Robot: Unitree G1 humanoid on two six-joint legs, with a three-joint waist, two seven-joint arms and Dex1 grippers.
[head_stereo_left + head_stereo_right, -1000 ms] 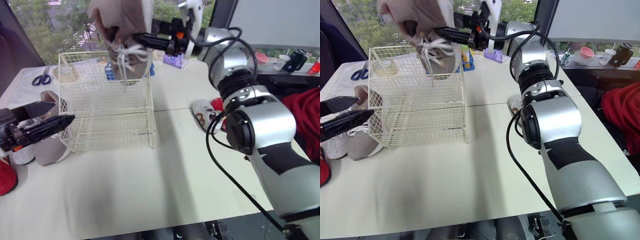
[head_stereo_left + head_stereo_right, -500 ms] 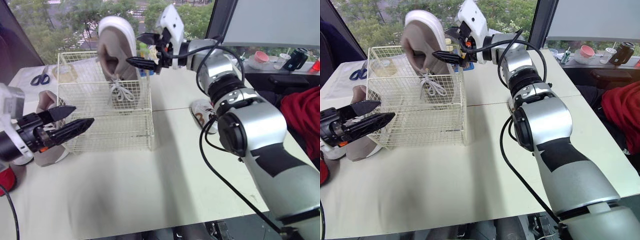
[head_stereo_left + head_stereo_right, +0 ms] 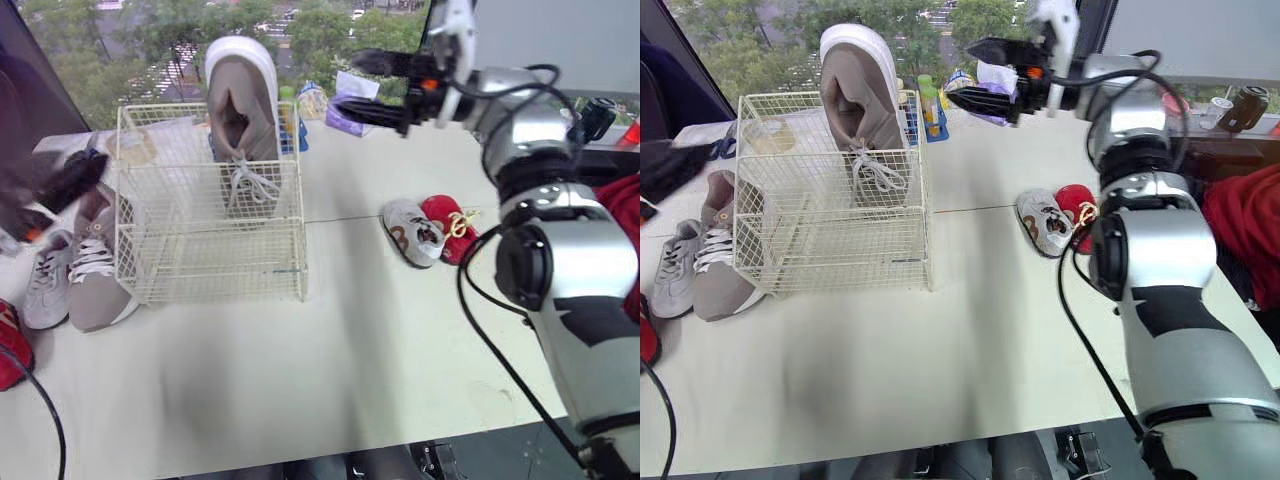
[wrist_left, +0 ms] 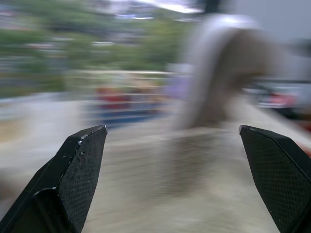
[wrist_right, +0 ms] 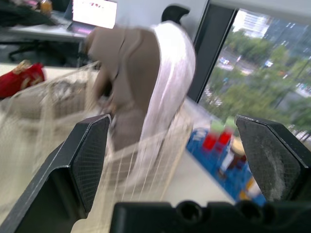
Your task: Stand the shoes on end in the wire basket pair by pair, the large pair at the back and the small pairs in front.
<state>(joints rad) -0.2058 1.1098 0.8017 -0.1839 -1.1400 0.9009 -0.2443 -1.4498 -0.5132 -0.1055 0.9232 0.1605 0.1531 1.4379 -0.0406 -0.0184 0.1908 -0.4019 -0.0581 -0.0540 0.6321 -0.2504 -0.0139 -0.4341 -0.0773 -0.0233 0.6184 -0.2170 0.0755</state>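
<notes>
Left eye view gives me the large taupe shoe point(image 3: 243, 120) standing on end in the wire basket point(image 3: 210, 262), toe down at the back right corner, heel and white sole rising well above the rim, laces hanging loose toward the front. Nothing is touching it. My right gripper point(image 3: 347, 82) hangs in the air just to the right of the basket's top, apart from the shoe, its two black fingers spread wide and empty, the arm stretched forward and across over the bench point(image 3: 300, 380) with the fingers pointing back at the shoe. Its matching taupe shoe point(image 3: 95, 270) lies flat on the bench against the basket's left side, with a pale grey sneaker point(image 3: 45, 285) just beside it. My left gripper point(image 4: 171, 128) is above those two, blurred in the head views; the left wrist view shows its fingers wide apart with nothing between them. Well to the right of the basket, a small grey-white shoe point(image 3: 412, 232) and a small red shoe point(image 3: 447, 225) lie touching each other.
</notes>
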